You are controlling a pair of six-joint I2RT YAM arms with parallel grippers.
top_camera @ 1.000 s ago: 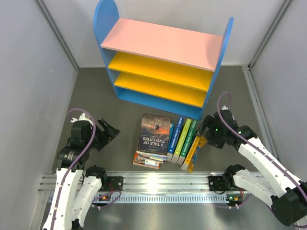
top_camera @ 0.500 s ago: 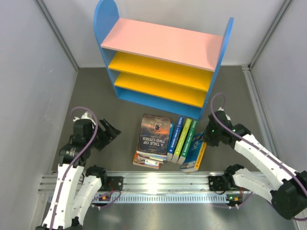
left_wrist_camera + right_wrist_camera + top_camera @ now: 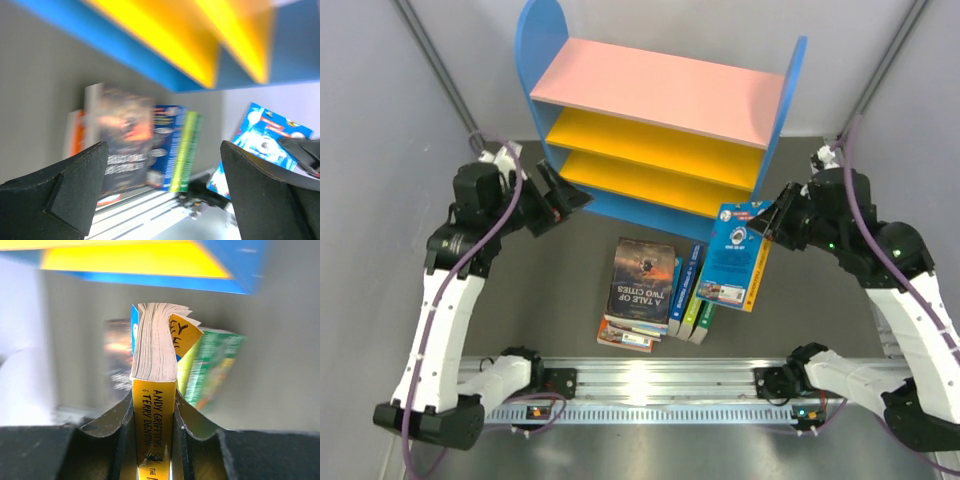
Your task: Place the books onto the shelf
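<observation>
Beside the right side panel of the shelf [image 3: 660, 90], we have the right tool [image 3: 770, 220] closed narrow on a light-blue paperback [image 3: 735, 255]. The book hangs in the air over the bench [image 3: 550, 320] and is not yet on any board. From the right wrist view, the jaws clamp it across its thickness at the yellow spine, and the pages fan loose at the far end. We judge this book light and thin, stiff only along the spine and floppy toward the open edge. That makes the spine the right place to hold it, since a grip on the page side would let the covers bow and the leaves splay. Its cover looks glossy, so it may slide or swing between the pads if we tilt it quickly. The fanned pages could also catch on a yellow board as it goes in. Our left tool [image 3: 560, 200] stands wide and holds nothing, hovering close to the lower left front of the shelf. The rest of the books lie on the bench in front of the shelf. A dark "A Tale of Two Cities" [image 3: 642, 278] tops a small stack, and a row of blue and green paperbacks [image 3: 686, 300] sits just beside it, partly under the hanging book.
</observation>
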